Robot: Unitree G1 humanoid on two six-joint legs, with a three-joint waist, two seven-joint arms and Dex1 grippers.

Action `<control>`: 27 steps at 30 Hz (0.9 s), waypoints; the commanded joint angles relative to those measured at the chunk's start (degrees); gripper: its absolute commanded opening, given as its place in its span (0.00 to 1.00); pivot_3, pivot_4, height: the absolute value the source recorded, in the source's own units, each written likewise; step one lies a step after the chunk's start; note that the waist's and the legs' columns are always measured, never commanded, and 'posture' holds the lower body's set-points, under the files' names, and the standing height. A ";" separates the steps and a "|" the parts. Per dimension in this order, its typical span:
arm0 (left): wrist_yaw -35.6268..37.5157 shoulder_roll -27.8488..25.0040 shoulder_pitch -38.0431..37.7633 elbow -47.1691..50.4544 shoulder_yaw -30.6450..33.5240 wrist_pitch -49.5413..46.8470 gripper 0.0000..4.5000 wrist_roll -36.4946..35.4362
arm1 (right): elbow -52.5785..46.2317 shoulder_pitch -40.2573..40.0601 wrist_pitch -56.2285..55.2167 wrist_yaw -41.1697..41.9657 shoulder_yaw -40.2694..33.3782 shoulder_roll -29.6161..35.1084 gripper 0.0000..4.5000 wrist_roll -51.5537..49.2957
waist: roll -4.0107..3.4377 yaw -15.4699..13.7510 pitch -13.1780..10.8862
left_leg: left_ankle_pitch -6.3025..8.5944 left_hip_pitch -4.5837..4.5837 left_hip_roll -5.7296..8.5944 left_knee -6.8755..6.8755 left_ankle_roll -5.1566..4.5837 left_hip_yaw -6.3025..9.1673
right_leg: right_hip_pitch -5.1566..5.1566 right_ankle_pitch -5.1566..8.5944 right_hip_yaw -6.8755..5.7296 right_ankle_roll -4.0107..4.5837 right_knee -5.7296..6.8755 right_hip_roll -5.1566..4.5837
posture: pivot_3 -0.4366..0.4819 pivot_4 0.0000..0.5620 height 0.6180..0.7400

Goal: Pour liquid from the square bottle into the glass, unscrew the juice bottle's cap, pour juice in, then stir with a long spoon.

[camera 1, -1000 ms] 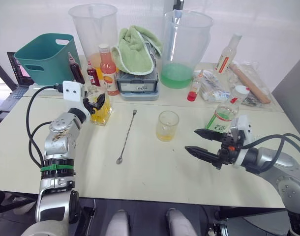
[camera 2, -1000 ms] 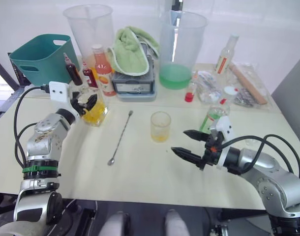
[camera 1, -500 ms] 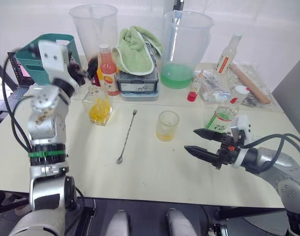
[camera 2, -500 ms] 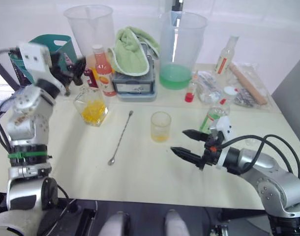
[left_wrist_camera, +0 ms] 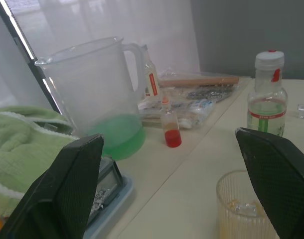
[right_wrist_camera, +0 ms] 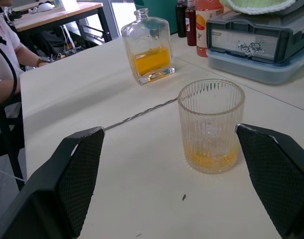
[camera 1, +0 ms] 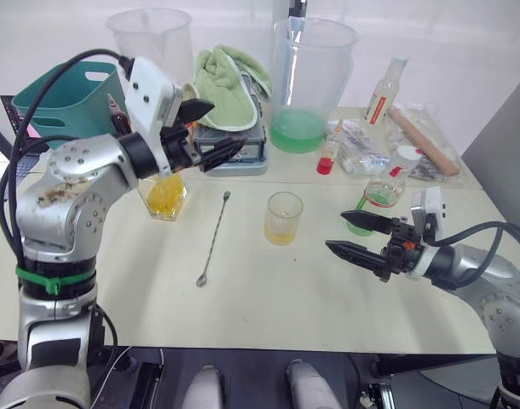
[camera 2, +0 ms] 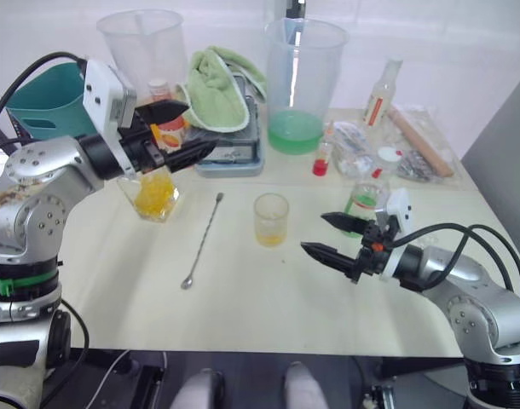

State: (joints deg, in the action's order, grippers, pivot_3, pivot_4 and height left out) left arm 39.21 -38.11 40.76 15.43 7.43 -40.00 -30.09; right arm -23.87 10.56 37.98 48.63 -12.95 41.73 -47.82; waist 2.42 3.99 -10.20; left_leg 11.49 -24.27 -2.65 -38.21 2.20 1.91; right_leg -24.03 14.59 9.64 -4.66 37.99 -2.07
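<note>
Your left gripper (camera 1: 210, 132) hangs wide open and empty in the upper left of the head view, above the square bottle (camera 1: 165, 192), which stands on the table (camera 1: 268, 298) left of centre with the long spoon (camera 1: 213, 238) lying just right of it. The glass (camera 1: 283, 218) stands at centre with a little yellow liquid, bare tabletop all around and in front of it. At right, your right gripper (camera 1: 355, 236) also spreads wide and holds nothing, just in front of the juice bottle (camera 1: 381, 189) with its cap (camera 1: 406, 156) on; clutter lines the far edge.
</note>
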 commanded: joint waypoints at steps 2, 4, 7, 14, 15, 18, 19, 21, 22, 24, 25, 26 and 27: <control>-1.54 -1.67 -7.49 4.90 4.47 1.48 0.99 0.64 | -0.13 -0.30 -2.05 1.74 -1.34 1.30 1.00 1.26 | 0.00 0.03 0.00 | 0.00 -0.01 0.00 0.00 0.00 0.00 | 0.00 0.00 0.00 0.00 -0.02 0.00 | 0.48 0.27 0.89; -0.34 -1.48 -14.00 6.81 6.28 4.04 0.99 0.56 | 0.22 -0.78 -2.06 2.83 -1.44 1.84 1.00 1.51 | 0.00 -0.03 0.00 | 0.00 -0.02 0.00 0.00 0.00 0.00 | 0.00 0.00 0.01 0.01 -0.04 0.00 | 0.48 0.27 0.89; 1.45 0.30 -21.46 7.77 8.28 7.07 0.99 -1.32 | 1.01 -2.56 -3.55 4.36 -2.47 2.09 1.00 2.27 | 0.00 -0.07 0.00 | 0.00 -0.01 -0.01 0.00 0.00 -0.01 | 0.02 -0.01 0.00 0.07 -0.06 -0.01 | 0.48 0.27 0.89; 6.92 -0.26 -37.18 3.03 9.38 17.46 0.99 3.15 | 3.85 -9.91 -9.39 5.94 -5.27 1.69 1.00 6.73 | 0.00 -0.42 0.00 | 0.00 0.03 -0.01 0.00 0.00 -0.02 | 0.06 0.14 -0.01 0.02 -0.18 -0.01 | 0.48 0.27 0.89; 7.93 -0.15 -38.81 1.75 9.85 19.34 0.99 3.26 | 4.22 -10.99 -10.10 6.40 -5.72 1.80 1.00 7.16 | 0.00 -0.34 0.00 | 0.00 0.06 -0.01 0.01 0.00 -0.03 | 0.06 0.16 -0.01 0.06 -0.15 -0.01 | 0.48 0.27 0.89; 9.95 -0.05 -41.96 -3.48 11.53 25.29 0.99 4.19 | 5.45 -14.21 -12.74 7.36 -7.24 1.98 1.00 8.83 | 0.00 -0.20 0.00 | 0.00 0.07 -0.04 0.04 0.00 -0.03 | 0.05 0.22 -0.01 0.09 -0.15 -0.01 | 0.48 0.27 0.89; 10.48 -0.09 -42.44 -4.74 12.15 26.32 0.99 3.87 | 5.78 -15.26 -13.42 7.95 -7.49 2.24 1.00 9.38 | 0.01 -0.22 0.00 | 0.00 0.07 -0.04 0.04 0.01 -0.04 | 0.04 0.31 -0.02 -0.05 -0.15 -0.01 | 0.48 0.27 0.89; 12.30 -0.38 -43.64 -7.41 14.03 27.01 0.99 2.04 | 6.37 -17.27 -14.29 8.71 -8.38 2.21 1.00 9.72 | 0.01 -0.30 0.00 | 0.01 0.07 -0.04 0.03 0.01 -0.04 | 0.06 0.36 -0.01 -0.14 -0.16 -0.01 | 0.48 0.27 0.89; 13.65 -0.73 -44.52 -9.15 15.00 27.84 0.99 1.62 | 6.79 -18.08 -14.69 8.82 -9.14 1.94 1.00 9.65 | 0.01 -0.28 0.00 | 0.01 0.07 -0.04 0.03 0.01 -0.04 | 0.06 0.37 -0.02 -0.15 -0.16 -0.01 | 0.48 0.27 0.89; 14.74 -0.81 -45.58 -11.94 16.72 30.00 0.99 1.73 | 7.51 -19.13 -15.27 8.85 -10.38 1.55 1.00 9.42 | 0.00 -0.15 0.00 | 0.01 0.08 -0.05 0.04 0.01 -0.05 | 0.06 0.39 -0.01 -0.16 -0.16 -0.01 | 0.48 0.27 0.89; 15.76 -1.16 -46.44 -14.38 18.09 31.16 0.99 1.73 | 8.61 -19.85 -15.54 8.95 -11.47 1.61 1.00 9.46 | 0.00 -0.12 0.01 | 0.01 0.08 -0.06 0.04 0.01 -0.06 | 0.05 0.40 -0.02 -0.16 -0.16 -0.01 | 0.48 0.27 0.89; 16.45 -1.37 -47.03 -16.00 18.99 31.93 0.99 1.72 | 9.39 -20.38 -15.76 9.09 -12.23 1.64 1.00 9.52 | 0.00 -0.10 0.01 | 0.01 0.09 -0.06 0.06 0.01 -0.07 | 0.04 0.40 -0.01 -0.16 -0.15 -0.01 | 0.48 0.27 0.89; 17.03 -1.70 -47.58 -17.64 19.69 32.93 0.99 2.08 | 10.20 -20.77 -16.13 9.16 -12.87 1.64 1.00 9.72 | 0.01 -0.07 0.01 | 0.01 0.10 -0.07 0.06 0.01 -0.07 | 0.04 0.41 -0.02 -0.15 -0.15 0.00 | 0.48 0.27 0.89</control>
State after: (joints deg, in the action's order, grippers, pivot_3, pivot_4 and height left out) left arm 55.04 -38.72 -6.37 -1.02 24.59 -9.37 -27.36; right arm -14.05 -9.96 23.30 57.40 -23.22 43.24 -37.83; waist 2.43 3.92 -10.19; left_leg 11.50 -24.16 -2.72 -38.14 2.21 1.84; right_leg -24.00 15.01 9.62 -4.80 37.84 -2.08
